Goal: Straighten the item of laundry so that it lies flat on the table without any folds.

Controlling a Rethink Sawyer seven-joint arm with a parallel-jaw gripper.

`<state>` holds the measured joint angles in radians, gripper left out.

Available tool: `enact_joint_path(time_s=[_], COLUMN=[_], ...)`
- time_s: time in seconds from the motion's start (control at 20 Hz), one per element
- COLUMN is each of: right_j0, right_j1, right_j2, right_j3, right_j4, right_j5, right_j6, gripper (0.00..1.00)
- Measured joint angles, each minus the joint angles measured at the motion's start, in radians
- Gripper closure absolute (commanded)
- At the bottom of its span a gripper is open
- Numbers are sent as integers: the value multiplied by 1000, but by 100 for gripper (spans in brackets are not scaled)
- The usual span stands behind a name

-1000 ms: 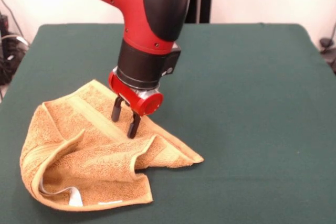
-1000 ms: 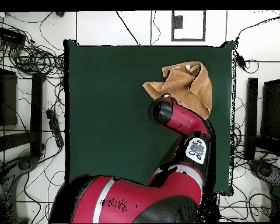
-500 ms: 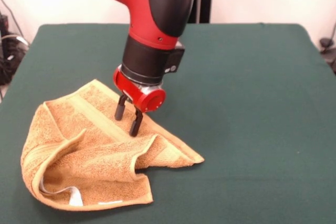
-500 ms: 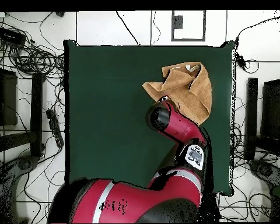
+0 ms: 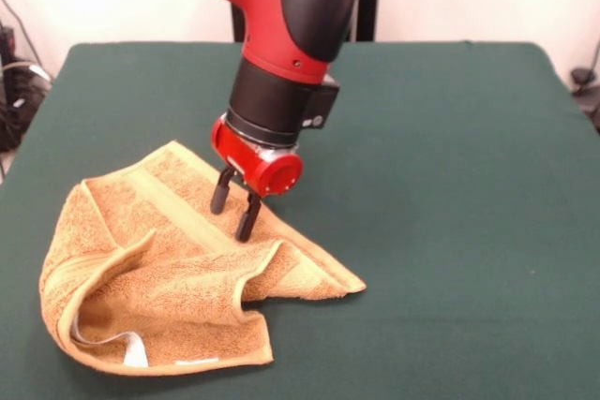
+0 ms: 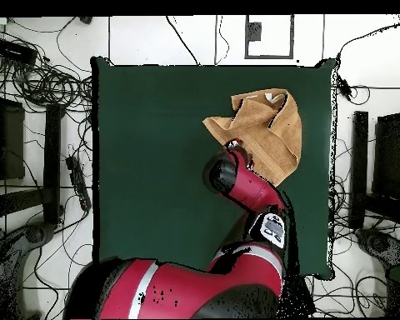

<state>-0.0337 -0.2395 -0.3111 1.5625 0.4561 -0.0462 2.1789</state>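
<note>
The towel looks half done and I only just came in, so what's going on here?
The robot's gripper, fingers apart, is down over the orange towel near its far edge. The towel lies crumpled on the green table, with one side folded over the middle and a white label showing at the near edge. It is not flat yet.

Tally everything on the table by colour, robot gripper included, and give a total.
Orange-tan: 1, the towel
Red and black: 1, the gripper, open above the towel
Dark green: 1, the table itself
Total: 3
</note>
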Motion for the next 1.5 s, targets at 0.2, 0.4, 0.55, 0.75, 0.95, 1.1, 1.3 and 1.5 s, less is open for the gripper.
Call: enact_joint_path(time_s=[0.2,0.4,0.55,0.75,0.95,1.1,1.3,1.5], right_j0=[-11,-23,-38,-74,-96,-109,-111,-88], right_j1=[-9,-20,-28,-49,-62,-70,-70,-68], right_j2=[23,43,65,108,134,150,153,148], right_j3=[27,47,63,92,108,117,121,129], right_j4=[1,1,1,1,2,2,4,41], right_j5=[-55,-86,-112,-143,-156,-160,-169,-183], right_j6=[0,0,0,0,0,0,0,0], gripper=[0,0,0,0,0,0,0,0])
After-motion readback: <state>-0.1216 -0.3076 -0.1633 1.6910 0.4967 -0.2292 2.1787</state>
